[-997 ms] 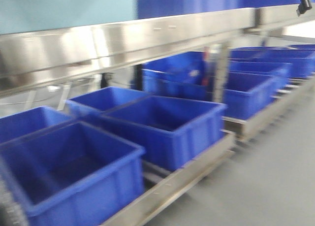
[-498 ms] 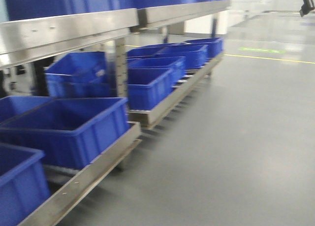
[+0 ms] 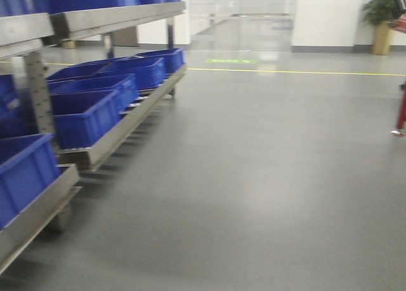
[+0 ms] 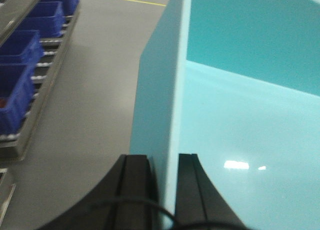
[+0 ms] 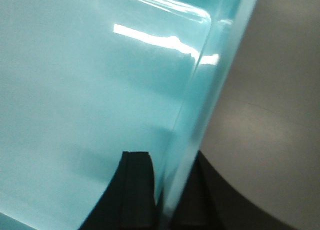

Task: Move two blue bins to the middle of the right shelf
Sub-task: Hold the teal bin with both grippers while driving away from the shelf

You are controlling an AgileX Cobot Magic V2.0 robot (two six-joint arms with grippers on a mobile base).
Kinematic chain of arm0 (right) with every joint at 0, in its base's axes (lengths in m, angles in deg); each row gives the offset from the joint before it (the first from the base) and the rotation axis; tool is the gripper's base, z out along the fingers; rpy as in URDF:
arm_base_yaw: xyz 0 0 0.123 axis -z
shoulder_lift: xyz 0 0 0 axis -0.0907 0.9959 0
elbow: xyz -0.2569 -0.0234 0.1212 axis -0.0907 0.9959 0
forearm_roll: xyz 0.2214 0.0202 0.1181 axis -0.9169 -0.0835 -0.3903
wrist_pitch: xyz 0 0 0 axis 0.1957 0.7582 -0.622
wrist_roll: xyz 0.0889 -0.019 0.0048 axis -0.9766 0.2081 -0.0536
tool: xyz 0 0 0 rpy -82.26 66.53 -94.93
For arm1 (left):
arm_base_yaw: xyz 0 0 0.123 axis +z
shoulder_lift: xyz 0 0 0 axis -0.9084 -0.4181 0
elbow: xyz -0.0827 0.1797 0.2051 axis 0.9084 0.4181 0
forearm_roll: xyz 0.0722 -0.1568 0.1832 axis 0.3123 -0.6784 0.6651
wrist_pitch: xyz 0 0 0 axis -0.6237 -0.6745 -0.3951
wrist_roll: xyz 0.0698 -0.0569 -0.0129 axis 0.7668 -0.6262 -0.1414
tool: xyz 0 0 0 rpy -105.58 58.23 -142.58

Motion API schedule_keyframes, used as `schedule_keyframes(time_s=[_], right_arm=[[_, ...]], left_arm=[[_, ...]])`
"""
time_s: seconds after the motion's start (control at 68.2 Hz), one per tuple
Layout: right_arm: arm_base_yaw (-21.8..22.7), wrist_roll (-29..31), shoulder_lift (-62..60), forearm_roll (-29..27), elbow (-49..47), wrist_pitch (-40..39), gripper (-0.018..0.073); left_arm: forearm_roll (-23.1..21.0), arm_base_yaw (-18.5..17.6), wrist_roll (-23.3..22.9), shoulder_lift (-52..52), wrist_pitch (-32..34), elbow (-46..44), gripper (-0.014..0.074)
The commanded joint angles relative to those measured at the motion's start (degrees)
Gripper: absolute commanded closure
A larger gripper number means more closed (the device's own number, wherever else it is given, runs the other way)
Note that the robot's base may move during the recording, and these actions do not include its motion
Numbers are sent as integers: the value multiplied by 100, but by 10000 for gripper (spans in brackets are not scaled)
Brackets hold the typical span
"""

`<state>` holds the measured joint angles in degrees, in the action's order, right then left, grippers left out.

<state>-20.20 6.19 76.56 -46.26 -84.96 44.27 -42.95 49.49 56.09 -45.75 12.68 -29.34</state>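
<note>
The left fingers (image 4: 147,180) are clamped on a thin side wall of the pale sky-blue rectangular plastic bin (image 4: 240,140); the right fingers (image 5: 145,180) pinch another wall, probably to carry it level between both arms above the grey floor (image 3: 266,177), with the steel rack (image 3: 114,18) of royal-blue crates (image 3: 82,113) at left

Rack (image 3: 120,129): left edge of the front view, receding toward upper centre.
Crates (image 3: 82,116): in a row on the rack's bottom level; more on the level above.
Floor (image 3: 254,177): centre and right, beside the rack.
Plant (image 3: 379,9): upper right corner, at the far wall (image 3: 323,18).
Bin (image 4: 240,115): right half of the left wrist view, wall between the jaws of the left gripper (image 4: 162,160).
</note>
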Motion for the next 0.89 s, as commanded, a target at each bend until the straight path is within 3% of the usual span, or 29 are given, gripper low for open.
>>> schedule_keyframes(time_s=[0.0,0.88], right_arm=[[9,162,-92,33,-60,-45,712],[9,162,-92,33,-60,-45,712]], left_arm=[[-290,-9,-92,108,510,-73,707],[-290,-9,-92,108,510,-73,707]])
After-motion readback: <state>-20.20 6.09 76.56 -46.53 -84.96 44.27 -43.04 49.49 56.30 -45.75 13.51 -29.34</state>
